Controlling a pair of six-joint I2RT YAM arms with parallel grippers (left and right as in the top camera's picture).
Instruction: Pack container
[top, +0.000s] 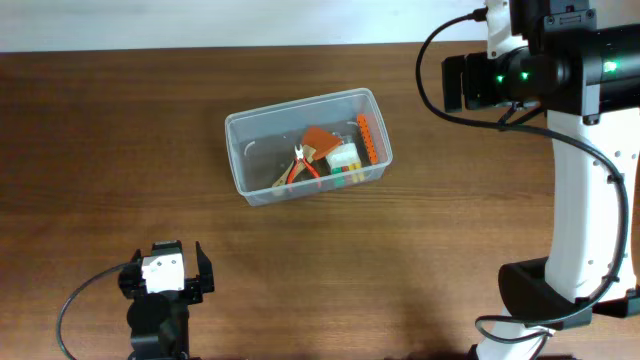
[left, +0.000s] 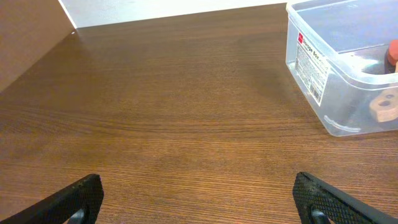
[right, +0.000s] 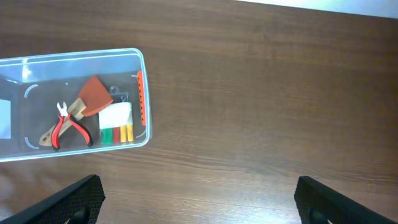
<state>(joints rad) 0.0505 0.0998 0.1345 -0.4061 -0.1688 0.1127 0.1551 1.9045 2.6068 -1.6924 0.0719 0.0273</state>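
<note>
Container (top: 237, 158) sits mid-table, its long axis running left to right with the right end tilted slightly away. Red-handled cutters (top: 303, 170) and other small parts lie inside. Left gripper (top: 175, 250), jaws wide and empty, hangs near the front edge, the tub ahead and to its right. Right gripper (top: 462, 82), likewise spread and empty, is off the tub's right end. Neither looks clearly nearer.

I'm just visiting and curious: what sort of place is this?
Probably a robotics lab bench, not a home: a white robot arm and a black robot arm stand at a wooden table, with a clear tub holding pliers and small parts.
</note>
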